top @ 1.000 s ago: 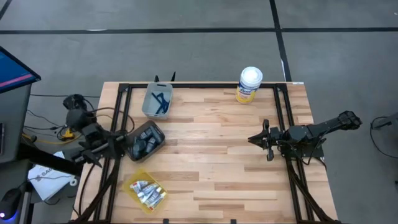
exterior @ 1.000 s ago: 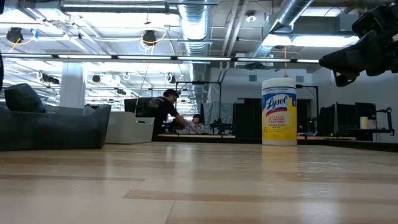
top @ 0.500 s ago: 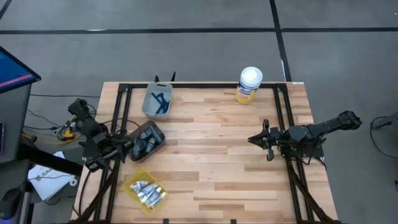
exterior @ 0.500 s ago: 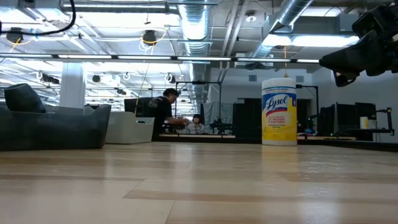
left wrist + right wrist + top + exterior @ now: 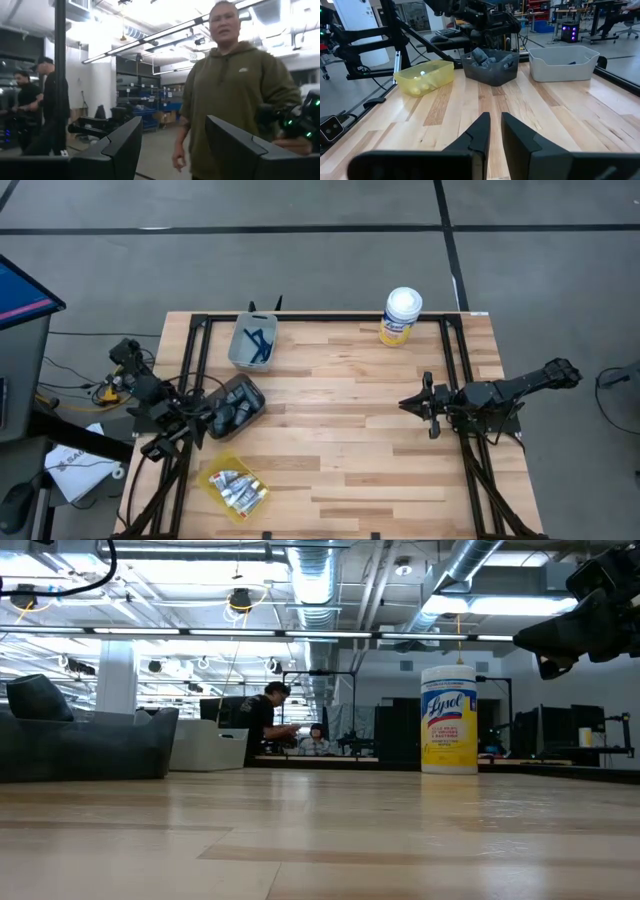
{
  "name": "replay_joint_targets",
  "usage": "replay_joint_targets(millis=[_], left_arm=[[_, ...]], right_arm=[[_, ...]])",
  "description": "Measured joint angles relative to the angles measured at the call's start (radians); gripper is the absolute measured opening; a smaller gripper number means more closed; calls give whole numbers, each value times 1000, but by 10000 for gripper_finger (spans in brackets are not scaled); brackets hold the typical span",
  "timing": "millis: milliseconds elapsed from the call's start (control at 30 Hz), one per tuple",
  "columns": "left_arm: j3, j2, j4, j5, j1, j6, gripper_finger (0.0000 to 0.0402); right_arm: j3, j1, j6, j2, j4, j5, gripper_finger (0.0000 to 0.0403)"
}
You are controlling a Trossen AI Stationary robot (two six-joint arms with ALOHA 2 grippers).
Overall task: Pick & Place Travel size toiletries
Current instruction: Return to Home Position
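Observation:
The travel size toiletries lie sorted in three bins at the table's left. Blue razors (image 5: 256,343) are in a grey bin (image 5: 240,355). Dark grey pieces (image 5: 232,408) fill a dark bin (image 5: 490,70). White tubes (image 5: 238,488) lie in a yellow bin (image 5: 215,475). My left gripper (image 5: 198,422) is at the table's left edge beside the dark bin. It is open (image 5: 172,127), tipped upward toward the room, with nothing between its fingers. My right gripper (image 5: 405,403) hangs level over the table's right part, shut (image 5: 494,120) and holding nothing.
A yellow canister with a white lid (image 5: 402,316) stands at the far edge, right of centre, and shows in the low view (image 5: 449,718). Bare wood lies between the bins and my right gripper. A person in a green hoodie (image 5: 235,95) stands beyond the table.
My left gripper has sunk beside the dark bin at the table's left edge, rolling about its own line as it went. It stays open. My right arm has kept still.

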Motion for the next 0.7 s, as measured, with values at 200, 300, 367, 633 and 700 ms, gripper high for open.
replay_joint_targets(millis=[200, 300, 367, 633, 700], left_arm=[[0, 0, 0, -92, 35, 77, 210], [0, 0, 0, -155, 90, 46, 209], [0, 0, 0, -144, 129, 38, 209], [0, 0, -79, -125, 282, -65, 209], [0, 0, -112, -125, 306, -68, 209]], right_arm=[[0, 0, 0, 0, 0, 0, 38], [0, 0, 0, 0, -1, 0, 40], [0, 0, 0, 0, -1, 0, 41], [0, 0, 0, 0, -1, 0, 39], [0, 0, 0, 0, -1, 0, 40]])
